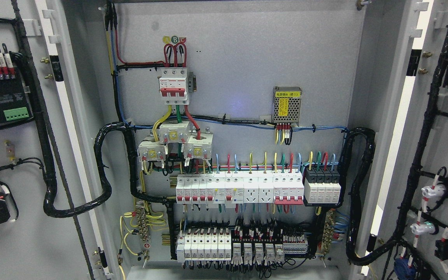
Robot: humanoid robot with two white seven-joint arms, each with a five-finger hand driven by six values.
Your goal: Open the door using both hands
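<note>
An electrical cabinet stands in front of me with both doors swung wide open. The left door shows its inner face at the picture's left, carrying a black module and a black cable loom. At the right, the right door also shows its inner face, with wiring and white lamp sockets. Between them the grey back panel is fully exposed. Neither of my hands nor any arm appears in the head view.
On the back panel sit a red-and-white main breaker, a mesh power supply, a row of white breakers and lower terminal blocks. Thick black cable bundles loop from the panel to each door.
</note>
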